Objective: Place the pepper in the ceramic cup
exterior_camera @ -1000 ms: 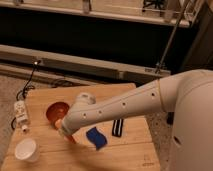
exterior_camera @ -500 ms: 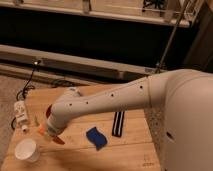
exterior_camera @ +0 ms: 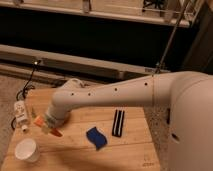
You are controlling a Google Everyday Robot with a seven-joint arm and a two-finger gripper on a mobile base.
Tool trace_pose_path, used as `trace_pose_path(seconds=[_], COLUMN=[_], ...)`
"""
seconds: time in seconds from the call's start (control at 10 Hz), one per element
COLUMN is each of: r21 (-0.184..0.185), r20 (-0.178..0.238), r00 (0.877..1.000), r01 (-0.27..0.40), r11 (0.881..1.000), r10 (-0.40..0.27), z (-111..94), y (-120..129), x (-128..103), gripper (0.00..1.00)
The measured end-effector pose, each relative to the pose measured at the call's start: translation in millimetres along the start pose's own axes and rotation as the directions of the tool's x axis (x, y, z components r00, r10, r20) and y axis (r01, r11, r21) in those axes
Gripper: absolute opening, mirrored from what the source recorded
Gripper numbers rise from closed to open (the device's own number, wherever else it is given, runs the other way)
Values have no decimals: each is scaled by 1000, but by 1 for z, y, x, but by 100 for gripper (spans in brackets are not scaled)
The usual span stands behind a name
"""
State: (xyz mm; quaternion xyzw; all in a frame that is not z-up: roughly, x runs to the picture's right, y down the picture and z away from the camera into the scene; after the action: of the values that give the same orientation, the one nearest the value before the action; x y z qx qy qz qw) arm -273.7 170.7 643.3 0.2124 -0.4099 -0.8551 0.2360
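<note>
The pepper (exterior_camera: 54,132) is a small orange-red tapered thing at the tip of my gripper (exterior_camera: 45,125). The gripper is shut on it and holds it above the left part of the wooden table (exterior_camera: 130,150). The white ceramic cup (exterior_camera: 26,150) stands upright at the table's front left corner, a short way below and left of the gripper and apart from it. The white arm reaches in from the right and covers the table's back left part.
A blue wavy sponge (exterior_camera: 96,138) lies mid-table. A black striped object (exterior_camera: 118,123) lies to its right. A white power strip (exterior_camera: 21,110) with a cable sits off the table's left edge. The red bowl is hidden behind the arm.
The gripper has carried the pepper leftward from mid-table toward the white cup. The arm now covers the red bowl that showed a second ago. The sponge and cup have not moved.
</note>
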Motion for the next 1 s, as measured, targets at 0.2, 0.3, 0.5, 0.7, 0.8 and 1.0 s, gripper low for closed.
trace_pose_path(seconds=[0.2, 0.3, 0.5, 0.7, 0.8, 1.0], r21=[46, 58, 86, 99, 102, 105], r20=[12, 15, 22, 25, 26, 33], r00=[999, 998, 994, 990, 989, 988], r01=[41, 60, 108, 135, 141, 148], r11=[998, 997, 990, 986, 985, 983], r10=[-42, -60, -110, -138, -144, -152], z=[9, 11, 17, 25, 28, 35], y=[-20, -27, -44, -51, -52, -51], x=[3, 4, 7, 12, 14, 19], gripper=[0, 0, 0, 0, 0, 0])
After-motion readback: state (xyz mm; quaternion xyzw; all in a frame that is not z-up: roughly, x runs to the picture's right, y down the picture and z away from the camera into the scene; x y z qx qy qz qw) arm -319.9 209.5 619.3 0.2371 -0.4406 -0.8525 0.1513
